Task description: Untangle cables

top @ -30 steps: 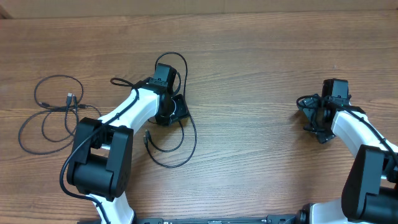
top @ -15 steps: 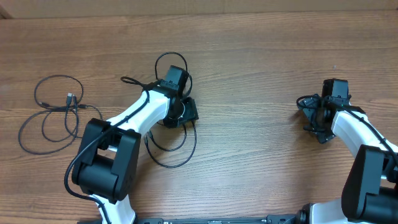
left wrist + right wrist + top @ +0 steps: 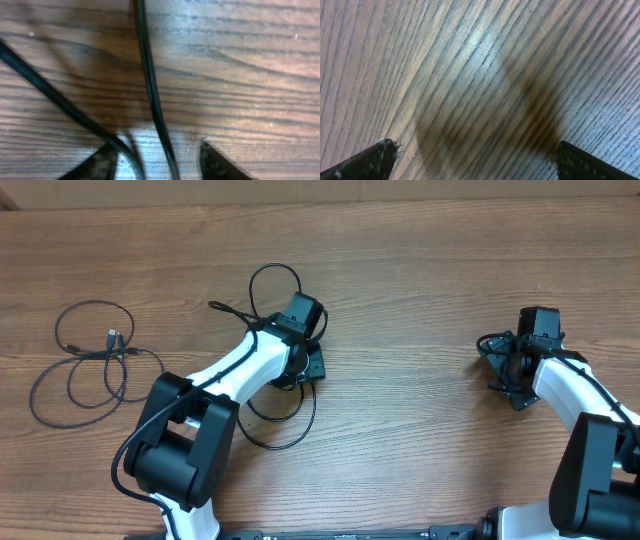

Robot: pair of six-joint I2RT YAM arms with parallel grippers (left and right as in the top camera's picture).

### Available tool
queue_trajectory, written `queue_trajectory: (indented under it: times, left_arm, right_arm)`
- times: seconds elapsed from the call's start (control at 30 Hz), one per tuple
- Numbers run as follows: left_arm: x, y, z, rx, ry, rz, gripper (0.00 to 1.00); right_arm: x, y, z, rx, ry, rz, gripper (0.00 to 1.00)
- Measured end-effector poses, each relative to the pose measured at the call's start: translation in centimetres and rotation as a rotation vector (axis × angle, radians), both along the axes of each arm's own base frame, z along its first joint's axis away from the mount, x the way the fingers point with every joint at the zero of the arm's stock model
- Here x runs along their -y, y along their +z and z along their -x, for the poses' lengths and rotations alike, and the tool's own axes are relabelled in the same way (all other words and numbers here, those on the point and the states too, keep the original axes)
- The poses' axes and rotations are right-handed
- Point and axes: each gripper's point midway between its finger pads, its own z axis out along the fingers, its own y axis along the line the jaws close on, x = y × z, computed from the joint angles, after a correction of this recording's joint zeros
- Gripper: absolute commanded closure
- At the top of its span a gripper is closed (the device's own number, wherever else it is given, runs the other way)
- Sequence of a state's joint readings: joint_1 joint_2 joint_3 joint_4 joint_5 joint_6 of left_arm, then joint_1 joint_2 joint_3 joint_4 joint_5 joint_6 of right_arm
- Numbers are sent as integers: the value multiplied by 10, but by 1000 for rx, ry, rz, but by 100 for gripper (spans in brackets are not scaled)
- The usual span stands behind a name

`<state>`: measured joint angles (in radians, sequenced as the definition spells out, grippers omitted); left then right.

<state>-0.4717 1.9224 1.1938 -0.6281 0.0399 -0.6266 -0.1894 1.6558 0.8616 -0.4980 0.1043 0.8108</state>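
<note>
Overhead, what's moved?
– Left gripper (image 3: 303, 362) has slid right over the middle cable (image 3: 150, 85), fingers apart, the cord loose between them.
And the right?
– Right gripper (image 3: 472, 157) stays wide, empty. Second cable (image 3: 113, 338) lies coiled far left.

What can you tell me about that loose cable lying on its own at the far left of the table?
The cable is a thin black cord, rubbery-looking, lying flat on the wooden table in several loose, overlapping loops. A small silver-tipped plug rests inside the upper loop, with the cord crossing itself just below it. Nothing grips or lifts it.
</note>
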Motion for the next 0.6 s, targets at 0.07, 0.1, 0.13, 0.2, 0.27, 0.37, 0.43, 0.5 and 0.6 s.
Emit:
queue_trajectory:
  times: [0.07,0.1,0.13,0.2,0.27,0.37,0.43,0.5,0.6]
  left_arm:
    - [0,-1,-2,7,5,-14,90]
    - [1,-2,-2,9,3,-19,96]
    - [1,-2,-2,11,-2,-19,96]
    - [1,-3,-2,11,3,-21,87]
    - [1,-2,-3,13,7,-20,47]
    - [4,0,-7,26,9,-12,40]
    - [4,1,-10,40,15,-13,38]
    - [3,2,-18,76,23,-22,39]
    - [2,2,-29,122,33,-37,44]
  right_arm:
    - [0,0,0,0,0,0,0]
    - [0,0,0,0,0,0,0]
    - [0,0,0,0,1,0,0]
    - [0,0,0,0,1,0,0]
    - [0,0,0,0,0,0,0]
    - [0,0,0,0,0,0,0]
    - [0,0,0,0,1,0,0]
    - [0,0,0,0,1,0,0]
    - [0,0,0,0,0,0,0]
